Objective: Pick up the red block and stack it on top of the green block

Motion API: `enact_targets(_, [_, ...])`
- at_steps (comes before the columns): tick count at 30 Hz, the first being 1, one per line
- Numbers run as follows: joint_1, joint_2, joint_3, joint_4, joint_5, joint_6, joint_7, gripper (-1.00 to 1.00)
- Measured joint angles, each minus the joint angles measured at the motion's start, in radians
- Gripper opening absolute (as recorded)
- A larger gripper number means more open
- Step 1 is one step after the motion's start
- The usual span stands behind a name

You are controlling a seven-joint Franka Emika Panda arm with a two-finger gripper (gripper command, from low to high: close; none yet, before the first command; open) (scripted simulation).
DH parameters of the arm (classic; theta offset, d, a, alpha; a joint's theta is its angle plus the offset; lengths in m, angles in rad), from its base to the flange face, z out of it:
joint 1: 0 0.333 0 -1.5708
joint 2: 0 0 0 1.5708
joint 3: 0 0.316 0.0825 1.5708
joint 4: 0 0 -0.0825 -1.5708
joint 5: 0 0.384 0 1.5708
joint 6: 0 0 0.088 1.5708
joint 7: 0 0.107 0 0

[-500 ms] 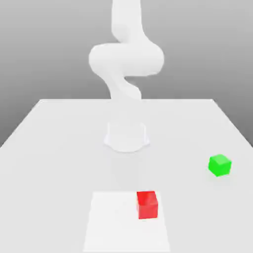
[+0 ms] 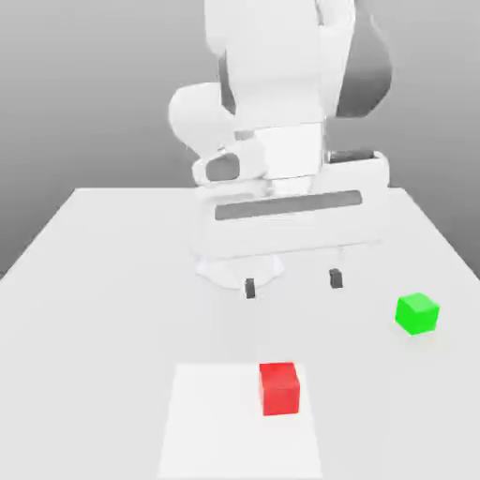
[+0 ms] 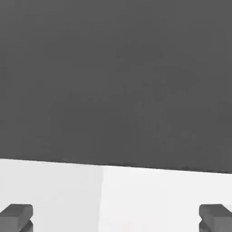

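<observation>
Two dark tips of the end effector [image 2: 293, 283] stand wide apart in the exterior view, open and empty; below them in that picture the red block [image 2: 279, 389] sits on a white patch [image 2: 211, 422] of the worktop [image 2: 112, 328] (the green block [image 2: 417, 314] lies off to the exterior view's right). In the hand view, the tips are spread over pale surface.

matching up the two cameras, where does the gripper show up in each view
exterior view: the gripper is right of centre, its open fingers above and behind the red block
hand view: its two open fingertips stand wide apart, one near each side edge
shared landmark: the bright white patch on the table
</observation>
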Motion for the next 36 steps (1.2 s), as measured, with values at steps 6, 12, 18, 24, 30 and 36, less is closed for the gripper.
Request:
enact_targets(6, [0.007, 0.197, 0.005, -0.086, -0.119, 0.142, 0.090, 0.00])
enact_targets(12, [0.005, 0.383, 0.007, -0.065, -0.120, 0.300, 0.091, -1.00])
enact_targets(18, [0.003, 0.397, 0.009, -0.064, -0.122, 0.312, 0.094, -1.00])
enact_targets(24, [0.003, 0.249, 0.007, -0.083, -0.129, 0.186, 0.097, -1.00])
enact_targets(30, [0.049, 0.135, 0.067, -0.106, -0.094, 0.090, -0.050, -1.00])
enact_targets(36, [0.253, 0.090, 0.138, -0.120, -0.052, 0.056, -0.336, -1.00])
